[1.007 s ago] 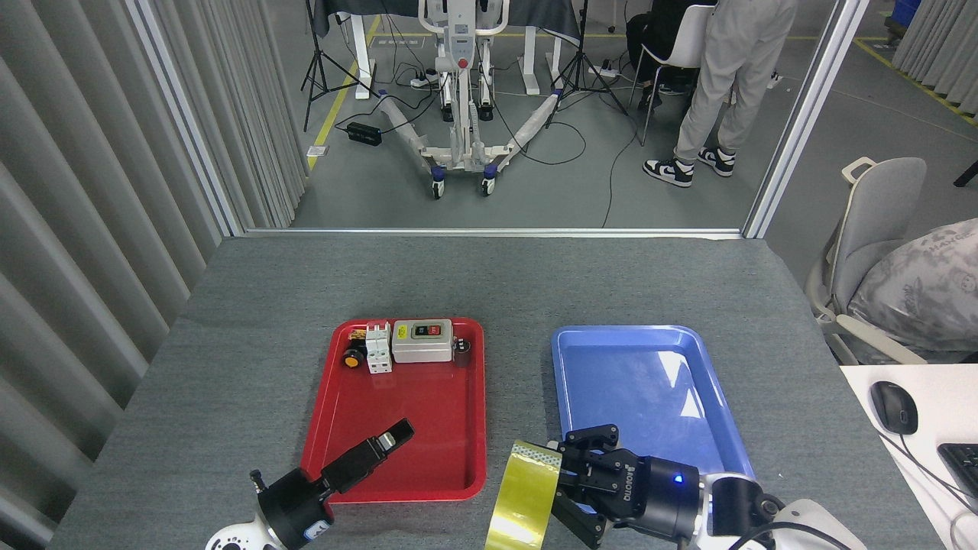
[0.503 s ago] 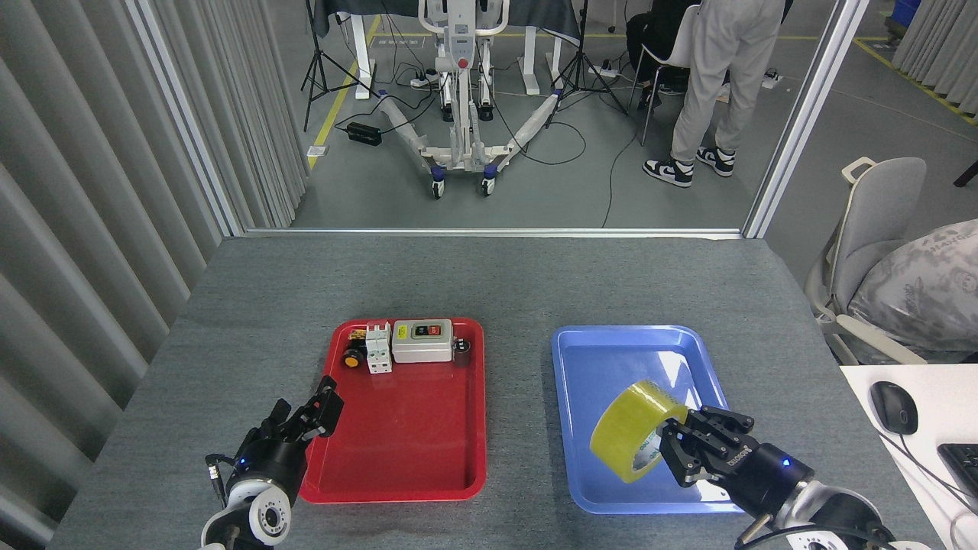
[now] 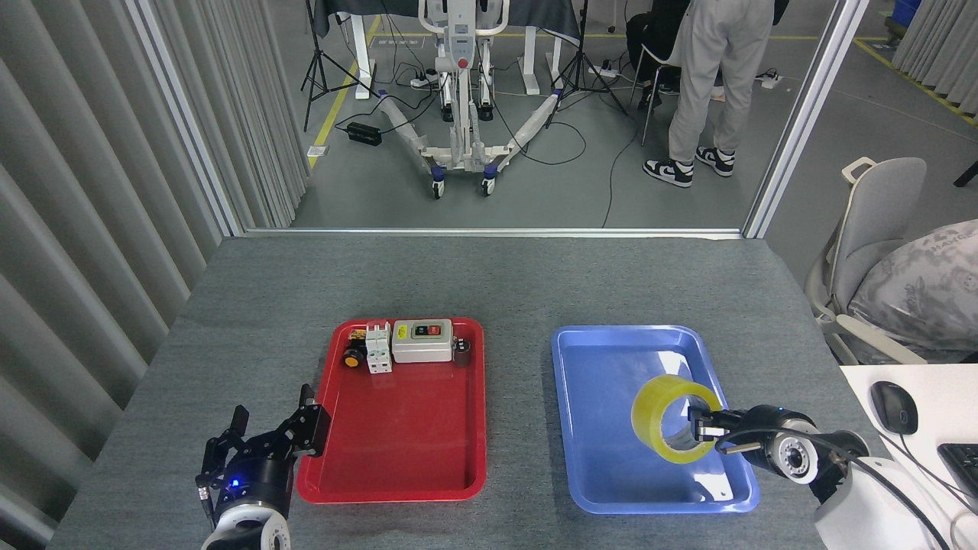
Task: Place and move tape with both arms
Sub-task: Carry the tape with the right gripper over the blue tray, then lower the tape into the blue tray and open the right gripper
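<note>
**Head view: tape carried out over the blue tray**

Since a second ago the right gripper [image 3: 699, 429] has swung the tape [image 3: 676, 418] from the table's near edge to above the blue tray [image 3: 611, 344] — still clasped, release likely next. The left gripper [image 3: 263, 435] has pulled back, fingers spread and empty.

Left arm comes up from the lower left of the frame, its gripper [image 3: 263, 435] pointing up-frame, black fingers [image 3: 309, 428] spread apart, blue light glowing on the palm. Right arm enters at the lower right corner, white shell then silver wrist, its gripper [image 3: 707, 428] aimed toward frame left with fingers clamped on the tape [image 3: 672, 416], held tilted.
</note>
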Robot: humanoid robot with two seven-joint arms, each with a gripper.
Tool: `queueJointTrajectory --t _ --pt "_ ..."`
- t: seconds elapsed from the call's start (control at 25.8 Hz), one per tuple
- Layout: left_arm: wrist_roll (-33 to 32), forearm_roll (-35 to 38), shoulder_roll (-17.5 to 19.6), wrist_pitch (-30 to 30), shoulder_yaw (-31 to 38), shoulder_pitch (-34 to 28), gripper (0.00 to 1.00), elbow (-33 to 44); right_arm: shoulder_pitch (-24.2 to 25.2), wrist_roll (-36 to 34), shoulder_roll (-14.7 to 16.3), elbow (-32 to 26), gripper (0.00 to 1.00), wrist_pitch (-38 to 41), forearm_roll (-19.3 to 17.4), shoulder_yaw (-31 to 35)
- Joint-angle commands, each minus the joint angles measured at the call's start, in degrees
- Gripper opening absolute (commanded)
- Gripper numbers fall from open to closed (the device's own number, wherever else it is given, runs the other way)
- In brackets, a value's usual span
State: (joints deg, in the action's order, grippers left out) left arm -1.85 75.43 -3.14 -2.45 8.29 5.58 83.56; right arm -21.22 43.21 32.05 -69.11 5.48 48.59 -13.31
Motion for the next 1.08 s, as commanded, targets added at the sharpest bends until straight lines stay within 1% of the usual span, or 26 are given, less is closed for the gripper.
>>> queueJointTrajectory --t 0.0,0.15,0.23,0.31,0.39,0.46,0.54,0.74,0.81,0.97,1.05 --pt "0.7 0.51 2.0 3.5 -0.02 -0.04 0.99 -1.39 -6.46 1.0 0.64 10.13 0.17 -1.18 -0.07 -3.57" --pt "4.13 0.6 7.27 13.43 -0.02 -1.18 0.99 -1.39 -13.23 0.91 -0.06 20.76 0.18 -1.0 -0.07 -7.35" --pt "7.12 0.6 9.12 16.07 -0.02 -2.23 0.99 -1.04 -15.95 0.82 -0.41 24.37 0.18 -0.56 -0.07 -8.31" --pt "7.21 0.69 9.38 16.51 -0.02 -3.55 0.99 -0.07 -17.36 0.73 -1.12 26.22 0.18 0.05 -0.07 -8.31" --pt "7.3 0.69 9.91 16.51 -0.02 -4.43 0.99 0.28 -18.33 0.82 -2.87 28.06 0.18 0.23 -0.07 -8.4" --pt "7.3 0.69 10.0 16.6 -0.02 -4.78 0.99 0.46 -18.5 0.73 -4.81 28.68 0.18 0.14 -0.07 -8.49" --pt "7.21 0.69 9.56 16.51 -0.11 -5.31 0.99 1.16 -18.5 0.73 -6.04 28.68 0.18 -0.12 0.01 -9.46" --pt "7.21 1.83 9.03 14.75 -3.63 -6.02 0.99 3.36 -18.59 0.56 -7.09 29.64 0.18 -0.21 -0.07 -10.34" --pt "7.3 2.18 7.98 13.7 -3.8 -5.75 0.99 3.27 -18.59 0.38 -7.97 29.82 0.18 -0.39 0.01 -10.34" --pt "8.0 1.74 6.74 14.14 -3.89 -5.49 0.99 3.01 -18.59 0.29 -7.97 29.82 0.18 -0.56 0.01 -10.34" --pt "8.0 1.65 5.34 14.14 -3.98 -5.49 0.99 3.1 -18.59 0.21 -7.97 29.82 0.2 -0.65 0.1 -10.34"
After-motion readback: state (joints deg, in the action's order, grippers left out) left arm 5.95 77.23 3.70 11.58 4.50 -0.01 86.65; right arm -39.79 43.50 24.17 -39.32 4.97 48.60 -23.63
